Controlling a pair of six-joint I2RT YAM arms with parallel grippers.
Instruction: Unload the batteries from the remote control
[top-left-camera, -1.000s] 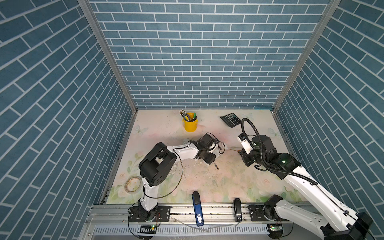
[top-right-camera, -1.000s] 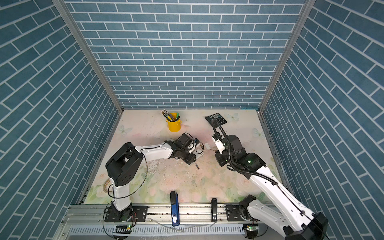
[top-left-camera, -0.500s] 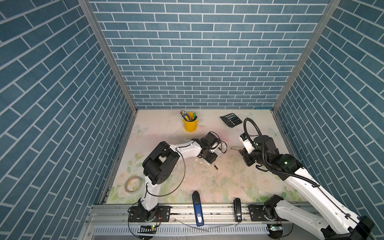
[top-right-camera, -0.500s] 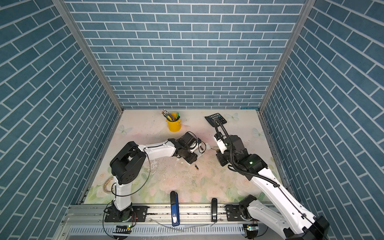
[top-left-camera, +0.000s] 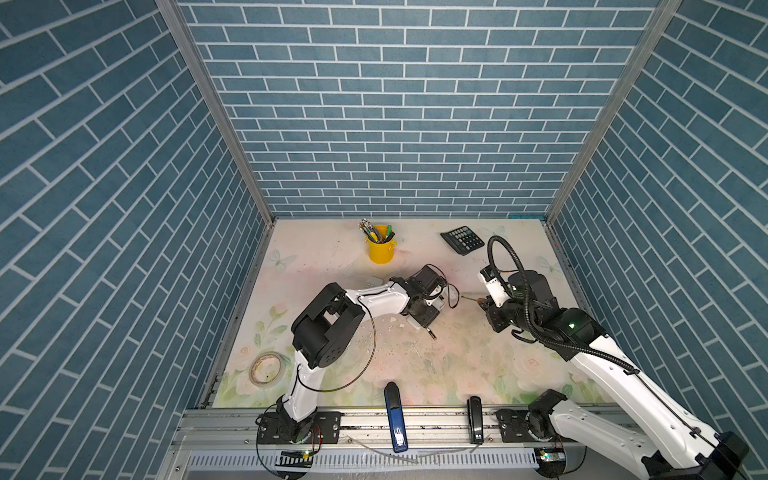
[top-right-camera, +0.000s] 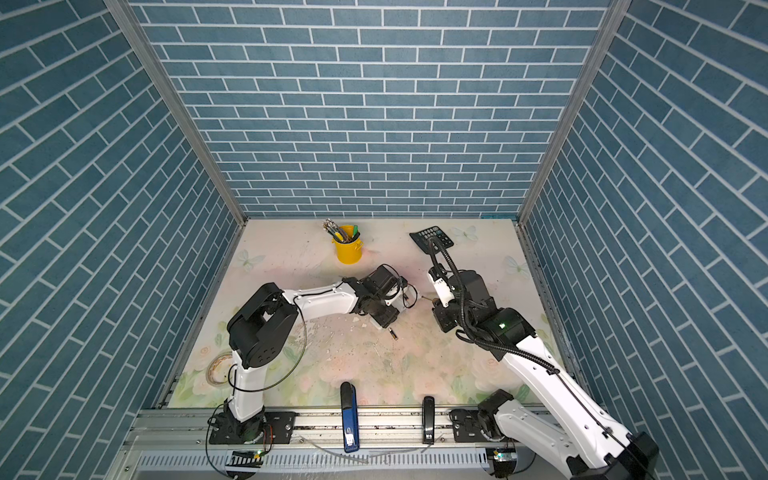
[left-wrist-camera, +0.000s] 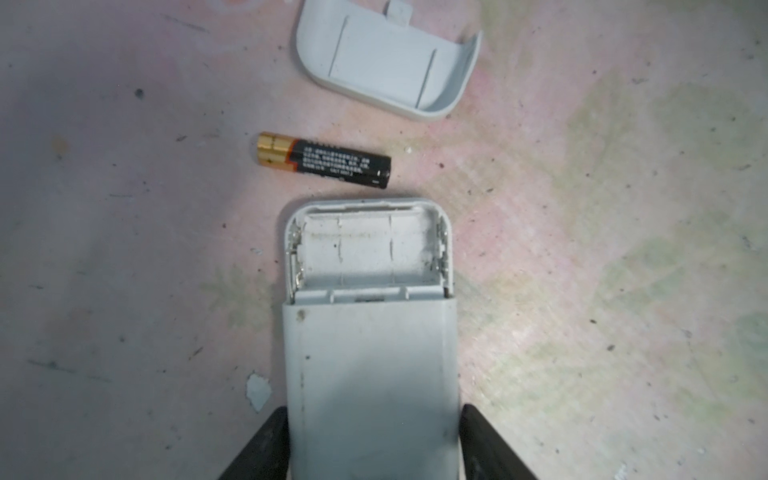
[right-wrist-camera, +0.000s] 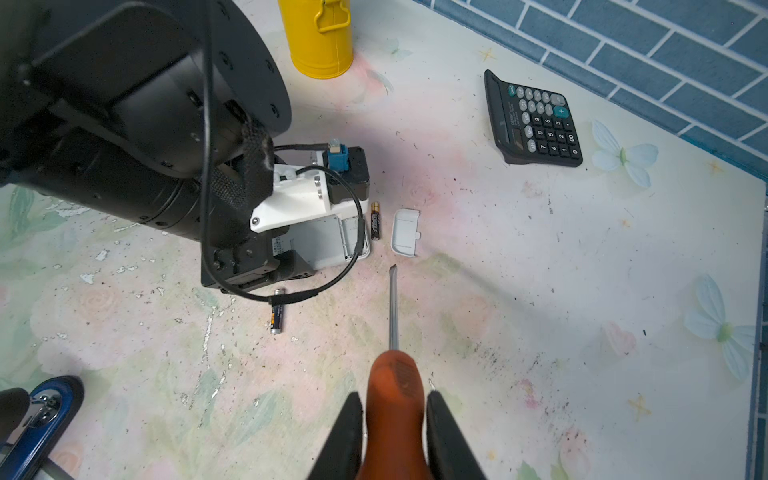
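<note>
Batteries: two show, both out of the remote and lying on the table. One battery lies just beyond the remote's open end, between it and the loose cover. The second battery lies nearer the front, partly under the left arm's cable.

The left gripper flanks the remote's body; whether it presses or merely stands beside cannot be told. The right gripper is clamped on the screwdriver, whose tip points at the cover, apart from it.

Likely risks: round batteries roll, so a nudge from the remote or a drag of the cable could send either one away. A forward slip of the screwdriver could flick the cover.

The remote's compartment is empty. A yellow cup at the back holds pens.
</note>
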